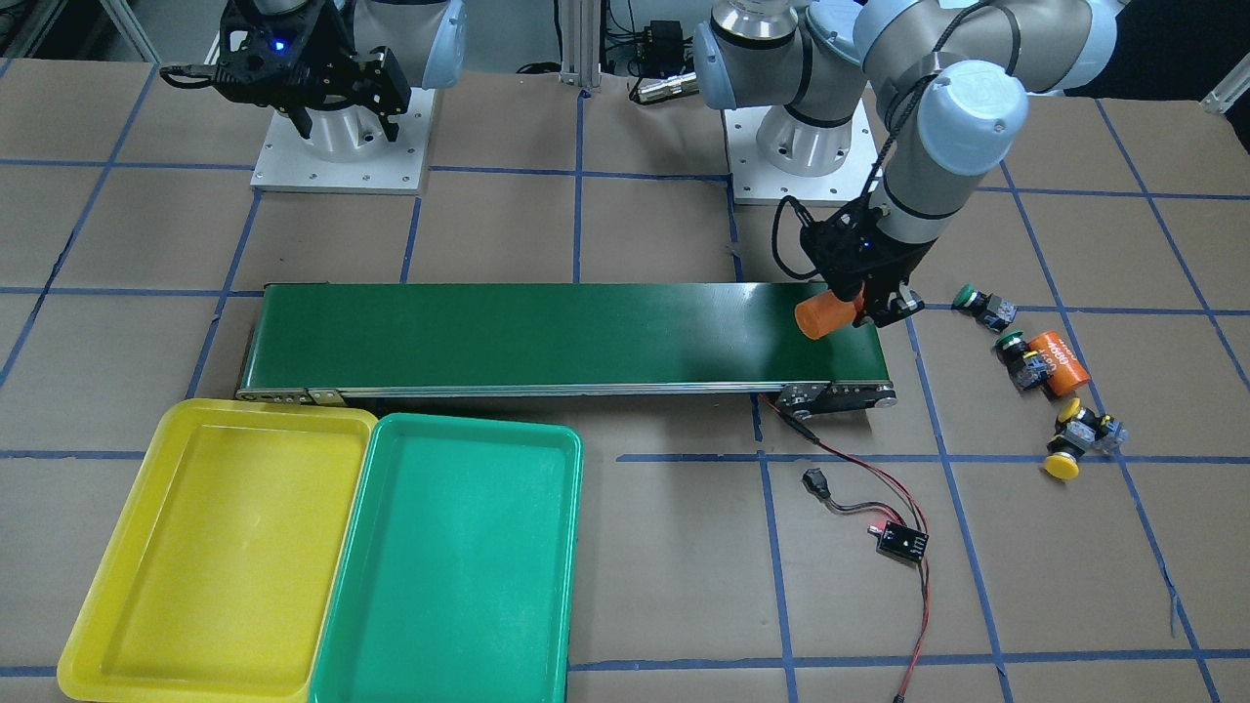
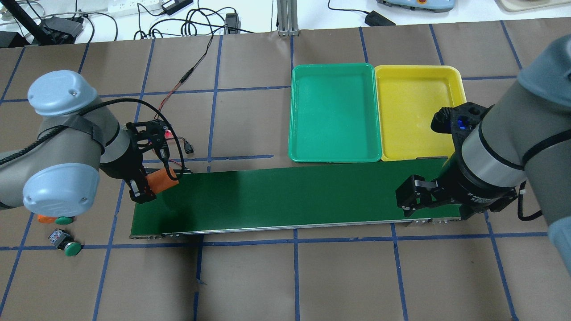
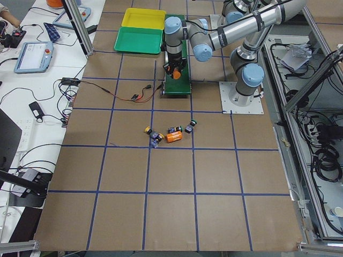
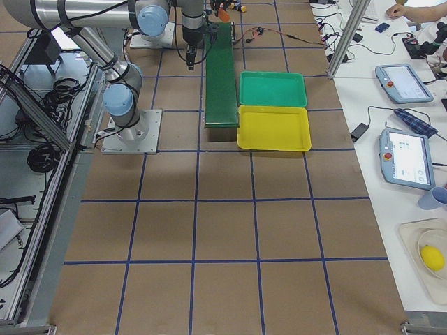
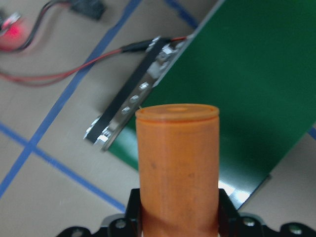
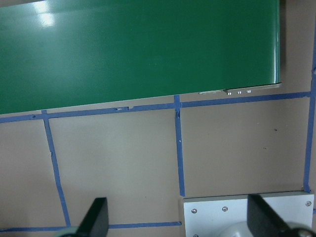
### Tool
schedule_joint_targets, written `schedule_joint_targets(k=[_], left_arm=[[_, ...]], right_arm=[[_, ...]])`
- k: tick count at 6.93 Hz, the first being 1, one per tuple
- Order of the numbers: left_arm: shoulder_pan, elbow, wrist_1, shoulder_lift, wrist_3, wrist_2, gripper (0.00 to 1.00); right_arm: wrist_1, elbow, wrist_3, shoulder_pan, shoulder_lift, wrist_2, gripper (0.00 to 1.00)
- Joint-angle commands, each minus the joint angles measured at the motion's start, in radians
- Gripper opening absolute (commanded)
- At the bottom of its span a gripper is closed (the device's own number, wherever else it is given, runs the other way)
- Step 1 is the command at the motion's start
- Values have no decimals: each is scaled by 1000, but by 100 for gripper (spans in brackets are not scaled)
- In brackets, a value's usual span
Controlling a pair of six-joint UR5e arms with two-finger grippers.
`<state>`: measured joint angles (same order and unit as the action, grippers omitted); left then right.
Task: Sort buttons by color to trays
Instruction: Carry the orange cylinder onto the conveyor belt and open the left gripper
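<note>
My left gripper [image 1: 872,308] is shut on an orange cylinder [image 1: 825,314], held above the end of the dark-green conveyor belt [image 1: 547,332]; the left wrist view shows the cylinder [image 5: 177,168] clamped between the jaws. Two green buttons [image 1: 967,296] [image 1: 1011,344] and two yellow buttons [image 1: 1069,410] [image 1: 1062,466] lie on the table beyond that belt end. The yellow tray [image 1: 98,605] and green tray [image 1: 576,459] sit side by side with nothing in them. My right gripper [image 1: 347,127] hangs open near its base, holding nothing.
A second orange cylinder [image 1: 1060,363] lies among the buttons. Red and black wires run from the belt's end to a small controller board [image 1: 900,540]. The two arm base plates stand behind the belt. Blue tape lines grid the brown table.
</note>
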<state>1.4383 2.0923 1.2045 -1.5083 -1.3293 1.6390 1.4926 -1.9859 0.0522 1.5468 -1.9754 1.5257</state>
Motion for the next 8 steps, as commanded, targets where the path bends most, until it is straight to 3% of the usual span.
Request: schedule_joint_targets(k=[1,2,4,6,8], left_arm=[[48,23,-6,-7,-120,1,8],[48,35,-11,-19,-119,-2,13],[42,49,-34,-30,-105,1,96],[-22,40,-83,-39,-97,-2,97],[-199,8,-135,-45,-70,-5,98]], right_arm=[[9,-7,-2,-1,-8,4,100],[11,-8,1,-1,-8,-5,100],[15,-19,2,-1,-14,-1,100],[14,-21,2,-1,-16,-1,100],[15,-24,2,-1,-17,-1,100]])
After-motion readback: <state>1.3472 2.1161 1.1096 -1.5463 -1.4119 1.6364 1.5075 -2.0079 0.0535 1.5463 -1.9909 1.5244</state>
